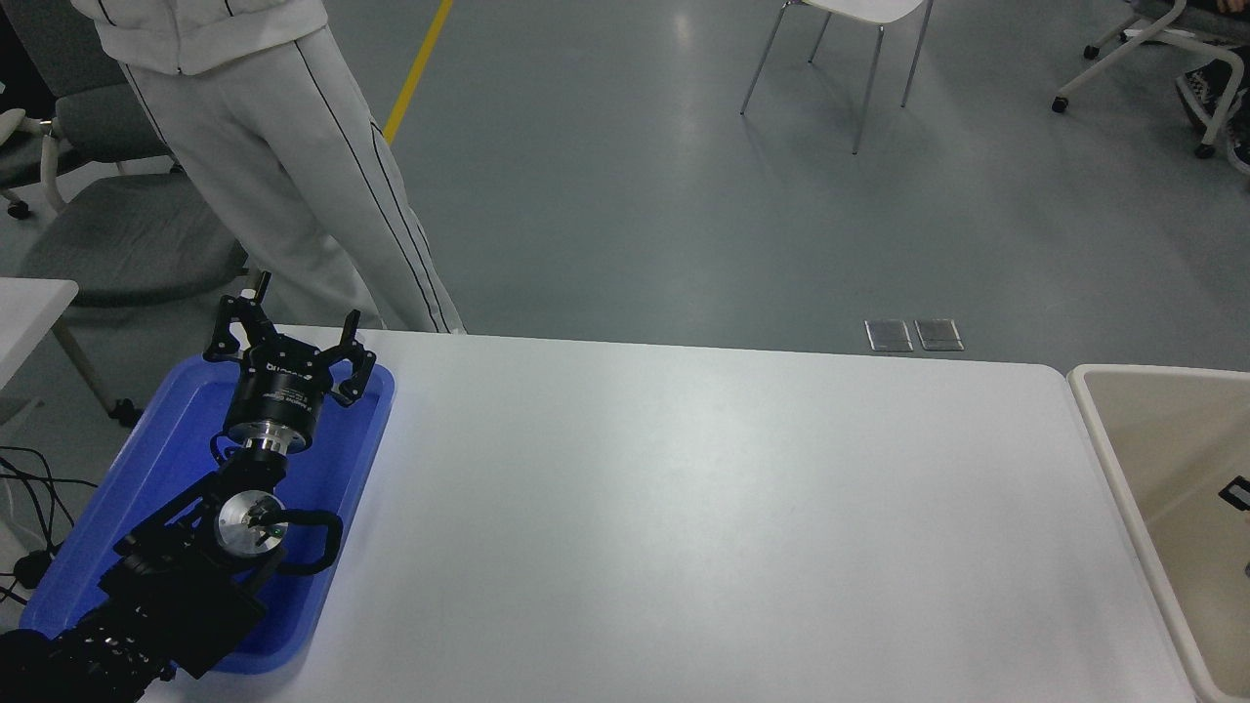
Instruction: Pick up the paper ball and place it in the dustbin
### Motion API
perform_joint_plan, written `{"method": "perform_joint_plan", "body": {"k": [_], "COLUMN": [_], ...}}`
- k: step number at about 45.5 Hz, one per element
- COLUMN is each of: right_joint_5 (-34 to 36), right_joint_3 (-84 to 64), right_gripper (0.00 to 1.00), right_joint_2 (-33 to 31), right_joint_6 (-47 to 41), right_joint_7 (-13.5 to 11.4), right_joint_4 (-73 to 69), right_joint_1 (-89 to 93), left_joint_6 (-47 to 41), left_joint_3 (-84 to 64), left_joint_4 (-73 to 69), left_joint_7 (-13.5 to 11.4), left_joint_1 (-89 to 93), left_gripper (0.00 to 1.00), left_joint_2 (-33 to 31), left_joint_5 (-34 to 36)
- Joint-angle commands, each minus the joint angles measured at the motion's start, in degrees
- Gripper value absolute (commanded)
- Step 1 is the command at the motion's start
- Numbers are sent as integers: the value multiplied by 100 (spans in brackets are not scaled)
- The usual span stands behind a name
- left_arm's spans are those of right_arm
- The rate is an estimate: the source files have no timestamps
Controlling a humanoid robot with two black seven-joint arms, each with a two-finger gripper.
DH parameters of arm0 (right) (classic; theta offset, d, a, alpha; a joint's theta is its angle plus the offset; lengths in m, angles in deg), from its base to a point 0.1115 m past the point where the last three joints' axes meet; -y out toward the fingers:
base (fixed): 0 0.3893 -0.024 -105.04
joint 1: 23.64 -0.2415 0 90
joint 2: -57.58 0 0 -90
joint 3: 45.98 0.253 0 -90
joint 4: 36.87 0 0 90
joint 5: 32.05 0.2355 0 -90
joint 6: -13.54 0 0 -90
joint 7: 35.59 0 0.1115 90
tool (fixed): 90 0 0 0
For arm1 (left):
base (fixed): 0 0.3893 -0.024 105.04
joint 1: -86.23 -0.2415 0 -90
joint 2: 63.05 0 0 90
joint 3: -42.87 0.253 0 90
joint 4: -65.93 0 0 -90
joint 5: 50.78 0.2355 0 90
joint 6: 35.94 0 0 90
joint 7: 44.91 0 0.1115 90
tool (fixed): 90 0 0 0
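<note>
1. since no paper ball shows anywhere on the white table (pixel 684 508), on the blue tray (pixel 166 459) or in the visible part of the dustbin (pixel 1099 420), i cannot tell where it is; it may lie out of view, or already be down in the bin where the frame cuts it off.

2. at the right edge, a small black piece of the right gripper (pixel 1238 493) pokes into view over the inside of the dustbin. so little of it shows that i cannot tell whether it is spread or closed, or whether it carries anything.

3. my reading: the step in hand is the drop-off end of the task (the only working part in view sits above the bin, not above the table). it is a judgement, not something seen.

4. what the next move calls for depends on the hidden claw: if it carries the ball, it needs to let go well inside the thick rim; if it is empty, the arm needs to lift clear of the near wall without clipping it.

5. the left gripper (pixel 290 344) is parked at the lower left, above the far end of the blue tray, pointing away from the camera with its fingers spread wide and nothing between them.

6. a person in pale trousers (pixel 293 186) stands beyond the table's far left corner, well apart from the bin.
</note>
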Motion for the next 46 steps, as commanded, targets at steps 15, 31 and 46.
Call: {"method": "perform_joint_plan", "body": {"k": [15, 31, 46], "right_joint_5": [1, 1, -17], "right_joint_3": [106, 650, 3303], "right_gripper": [91, 100, 100], "right_joint_2": [-17, -87, -553], "right_joint_6": [151, 116, 116], "right_joint_7": [7, -2, 60], "right_joint_4": [15, -222, -1206], "right_joint_1": [-3, -64, -47], "left_joint_6": [0, 0, 0], "left_joint_3": [8, 0, 0], "left_joint_4": [0, 0, 0], "left_joint_7": [0, 8, 8], "left_joint_1": [0, 0, 0], "left_gripper": [100, 100, 100], "left_joint_2": [-4, 5, 5], "left_joint_5": [1, 1, 1]}}
